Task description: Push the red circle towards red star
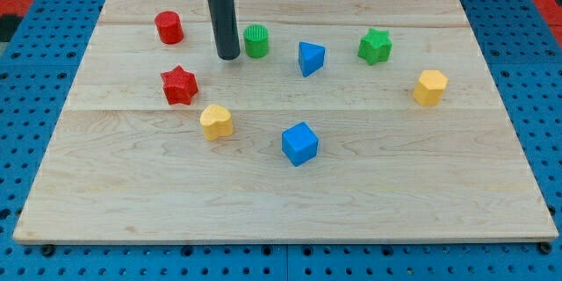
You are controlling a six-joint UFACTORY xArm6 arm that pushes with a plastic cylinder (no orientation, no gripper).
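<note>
In the camera view, my tip [228, 55] stood just left of the green circle [255, 41], with the red circle [169, 27] off to its upper left and the red star [179, 85] below that. I carry no jaws, only a rod. Bare wooden board [369, 184] lay between the two reds.

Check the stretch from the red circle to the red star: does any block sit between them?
No: the camera view shows bare wood between red circle and red star. My tip stands off to the view's right.
</note>
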